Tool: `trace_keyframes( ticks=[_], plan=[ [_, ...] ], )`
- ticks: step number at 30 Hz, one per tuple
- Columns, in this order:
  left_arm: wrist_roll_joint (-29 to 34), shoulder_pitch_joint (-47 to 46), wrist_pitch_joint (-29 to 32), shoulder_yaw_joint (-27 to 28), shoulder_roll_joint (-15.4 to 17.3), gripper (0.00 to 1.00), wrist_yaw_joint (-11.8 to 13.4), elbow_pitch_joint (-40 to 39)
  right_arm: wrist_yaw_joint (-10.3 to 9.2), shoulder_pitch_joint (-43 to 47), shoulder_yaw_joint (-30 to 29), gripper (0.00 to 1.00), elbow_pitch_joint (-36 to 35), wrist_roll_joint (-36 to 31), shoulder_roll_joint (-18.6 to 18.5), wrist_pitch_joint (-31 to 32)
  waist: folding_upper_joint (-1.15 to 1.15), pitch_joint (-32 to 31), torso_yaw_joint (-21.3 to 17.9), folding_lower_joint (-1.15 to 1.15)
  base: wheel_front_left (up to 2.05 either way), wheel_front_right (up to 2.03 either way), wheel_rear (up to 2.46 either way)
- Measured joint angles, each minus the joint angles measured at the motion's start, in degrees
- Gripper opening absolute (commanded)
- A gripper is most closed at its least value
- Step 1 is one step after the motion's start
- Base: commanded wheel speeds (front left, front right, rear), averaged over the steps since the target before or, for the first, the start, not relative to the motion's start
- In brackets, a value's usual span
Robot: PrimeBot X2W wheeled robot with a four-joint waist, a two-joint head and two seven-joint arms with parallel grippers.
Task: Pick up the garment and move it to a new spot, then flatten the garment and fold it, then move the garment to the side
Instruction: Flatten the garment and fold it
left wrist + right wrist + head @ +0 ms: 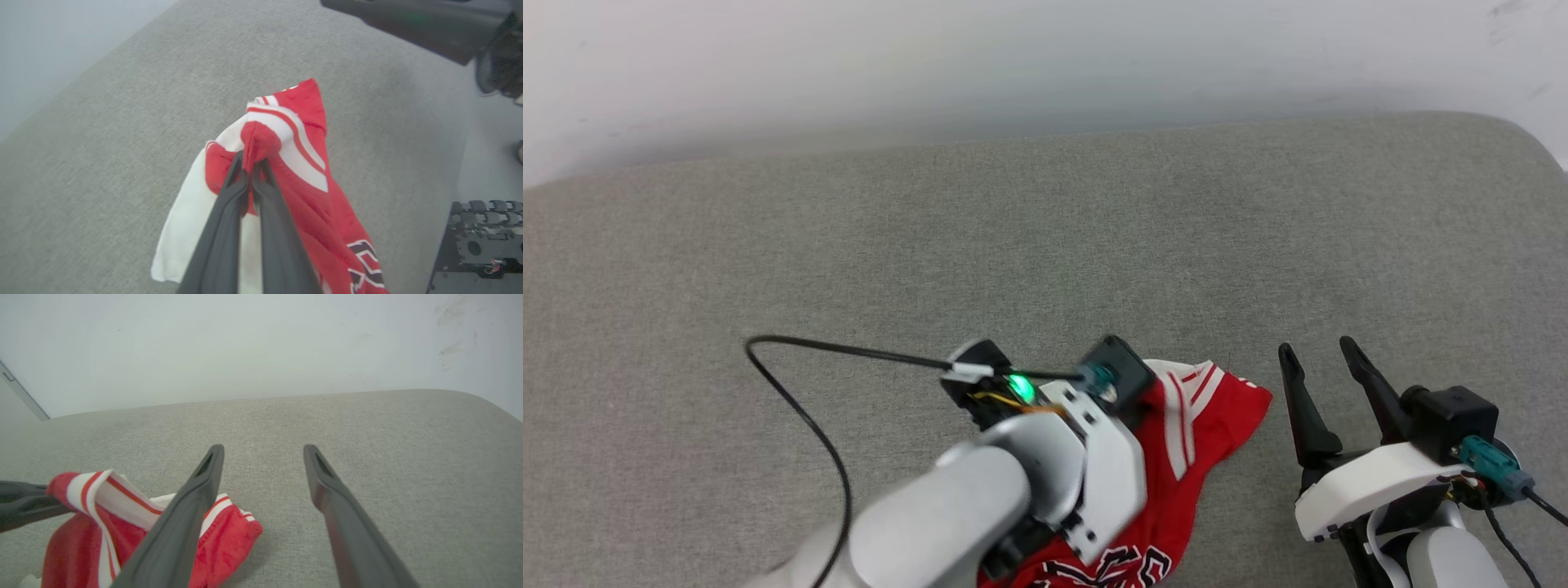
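Observation:
The garment (1201, 425), a red jersey with white-striped trim and black lettering, lies bunched on the grey cushion near the front edge. In the left wrist view my left gripper (250, 161) is shut on a pinched fold of the garment (302, 192) at its striped collar trim, the cloth lifted around the fingertips. In the head view the left wrist covers those fingers. My right gripper (1316, 353) stands open to the right of the garment, nothing between its fingers. In the right wrist view the right gripper (263, 451) is open, and the garment (220, 535) lies at lower left.
The grey fabric surface (1013, 245) stretches wide toward a pale wall (1013, 57) at the back. A black cable (800, 408) loops off my left wrist over the cushion. Part of the robot's dark base (478, 245) shows at the lower right of the left wrist view.

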Motion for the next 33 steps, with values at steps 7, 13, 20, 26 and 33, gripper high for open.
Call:
trace_keyframes(
  ticks=[7,13,20,26,33],
  plan=[
    [0.43,4.53,2.53,-7.80,-4.12,0.00,-4.79,-0.59,0.00,0.02,-0.36,1.00,-0.83,-0.20,0.01,0.32,0.00,0.45,0.69,0.00,0.00,0.00,0.00],
    [-2.02,7.98,2.97,-8.77,-4.43,1.00,-6.72,2.47,0.00,-0.01,-0.74,1.00,-1.24,-0.57,0.00,0.38,0.00,0.87,1.21,0.00,0.00,0.00,0.00],
    [-1.08,7.92,-5.92,-4.38,-3.82,1.00,-4.21,1.38,0.00,0.29,-1.34,1.00,-1.35,-0.97,0.00,0.73,0.00,-0.32,2.40,0.00,0.00,0.00,0.00],
    [-1.99,8.58,-8.29,0.19,-0.19,1.00,0.22,-1.86,0.00,1.13,-1.51,1.00,-1.59,-0.97,0.00,0.90,0.00,-2.08,3.27,0.00,0.00,0.00,0.00],
    [-4.20,6.72,-4.17,3.86,4.14,1.00,2.86,-1.79,0.00,1.10,-1.01,1.00,-2.57,-0.97,0.01,1.32,0.00,-1.41,3.05,0.00,0.00,0.00,0.00]
  ],
)
